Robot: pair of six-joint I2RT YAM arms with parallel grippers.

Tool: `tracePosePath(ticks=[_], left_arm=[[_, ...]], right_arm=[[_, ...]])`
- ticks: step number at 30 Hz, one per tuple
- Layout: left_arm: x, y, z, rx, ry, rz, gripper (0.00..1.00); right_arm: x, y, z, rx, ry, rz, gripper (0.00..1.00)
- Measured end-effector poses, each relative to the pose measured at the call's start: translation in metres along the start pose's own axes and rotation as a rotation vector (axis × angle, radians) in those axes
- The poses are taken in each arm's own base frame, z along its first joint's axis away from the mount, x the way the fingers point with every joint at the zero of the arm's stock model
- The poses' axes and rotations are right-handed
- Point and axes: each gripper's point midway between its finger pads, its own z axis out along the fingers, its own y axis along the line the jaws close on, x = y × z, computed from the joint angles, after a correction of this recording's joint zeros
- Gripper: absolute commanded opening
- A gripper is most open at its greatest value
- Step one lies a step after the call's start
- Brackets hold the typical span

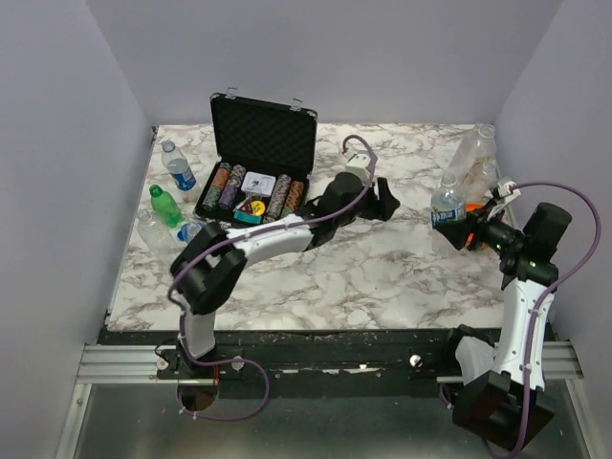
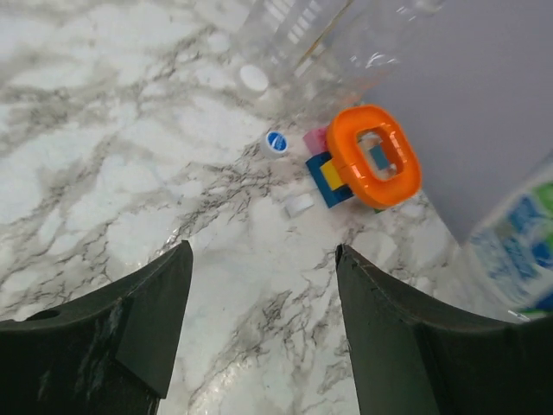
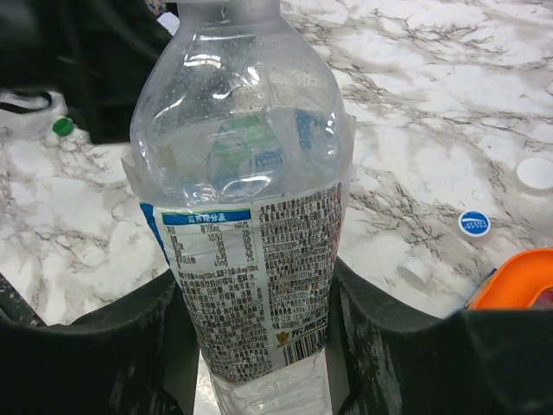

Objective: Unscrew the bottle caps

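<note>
The right end effector [image 3: 259, 337] is clamped on the labelled waist of a clear plastic bottle [image 3: 246, 156], upright at the right of the surface [image 1: 382, 277]; judged light, crushable, slick, best held there. Farther, the left end effector [image 2: 263, 294] is spread, empty.

An open black case [image 1: 263, 134] of poker chips [image 1: 229, 186] sits far-left on the marble table [image 1: 382, 277]; an orange ring [image 2: 344, 160], perhaps a toy, touches coloured blocks [image 2: 327, 179].
</note>
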Motion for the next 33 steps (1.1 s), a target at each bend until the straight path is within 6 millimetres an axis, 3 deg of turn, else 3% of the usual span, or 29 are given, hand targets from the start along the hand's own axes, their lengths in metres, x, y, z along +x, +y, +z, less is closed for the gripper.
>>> tracePosePath(ticks=[3,6,8,11,13,18,23,28,33], left_arm=[[-0.035,-0.02,-0.05,0.068,-0.127,0.071,0.99],[-0.057,-0.032,-0.107,0.155,-0.288,0.096,0.99],[-0.055,-0.029,-0.133,0.195,-0.353,0.095,0.99],[-0.03,-0.024,-0.162,0.283,-0.379,0.102,0.99],[-0.018,-0.028,-0.167,0.342,-0.352,0.118,0.99],[-0.003,-0.072,-0.189,0.589,-0.315,0.199,0.99],[0.016,-0.096,-0.2,0.701,-0.285,0.289,0.99],[0.032,-0.111,-0.194,0.741,-0.262,0.35,0.99],[0.038,-0.109,-0.18,0.713,-0.258,0.361,0.97]], right_arm=[[0.001,0.005,0.001,-0.033,-0.002,-0.003,0.29],[0.004,0.01,0.002,-0.08,0.001,0.008,0.29],[0.006,0.016,0.002,-0.116,0.002,0.014,0.29],[0.01,0.03,0.001,-0.199,-0.001,0.017,0.29],[0.012,0.04,0.002,-0.257,0.004,0.015,0.29],[0.021,0.077,0.009,-0.461,0.05,-0.011,0.29],[0.035,0.11,0.013,-0.628,0.096,-0.03,0.3],[0.044,0.128,0.011,-0.724,0.119,-0.042,0.3],[0.05,0.139,0.009,-0.792,0.137,-0.055,0.3]])
